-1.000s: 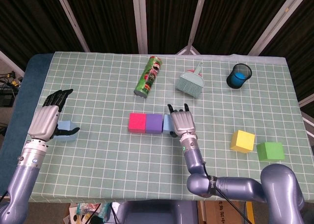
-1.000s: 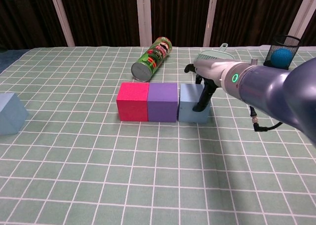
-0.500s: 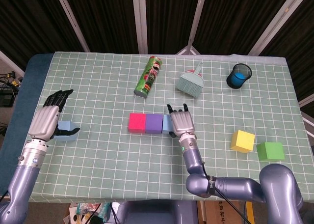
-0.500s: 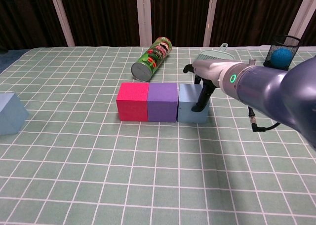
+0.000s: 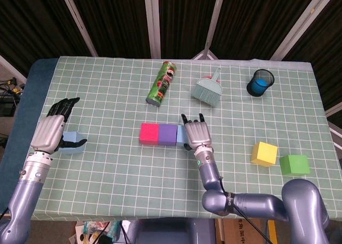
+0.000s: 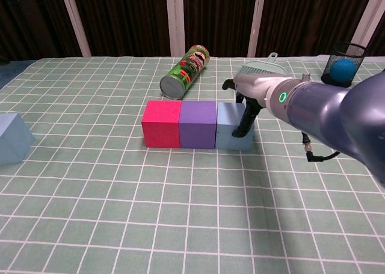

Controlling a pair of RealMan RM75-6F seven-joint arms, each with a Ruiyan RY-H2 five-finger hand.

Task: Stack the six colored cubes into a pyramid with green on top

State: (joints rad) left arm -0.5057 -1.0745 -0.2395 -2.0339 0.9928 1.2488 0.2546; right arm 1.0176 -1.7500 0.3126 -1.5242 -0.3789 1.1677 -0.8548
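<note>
Three cubes stand in a row at the table's middle: red cube [image 5: 148, 133] [image 6: 162, 124], purple cube [image 5: 167, 134] [image 6: 198, 124] and blue cube [image 5: 181, 135] [image 6: 231, 127], side by side and touching. My right hand [image 5: 196, 132] [image 6: 255, 94] is over the blue cube's right end, with the thumb down against its front face and the fingers spread. A yellow cube [image 5: 264, 153] and a green cube [image 5: 294, 164] sit together at the front right. Beside my left hand [image 5: 51, 131], far left, a light-blue cube [image 5: 70, 144] [image 6: 12, 139] lies next to the thumb, and that hand's fingers are stretched out.
A green can [image 5: 161, 83] [image 6: 184, 72] lies on its side behind the row. A teal brush [image 5: 207, 89] is at the back centre and a black mesh cup with a blue ball [image 5: 259, 82] [image 6: 341, 62] at the back right. The checked tablecloth [image 5: 107, 169] covers the table.
The blue cube has slid slightly left against the purple cube, with my right hand following it. The left arm has not moved.
</note>
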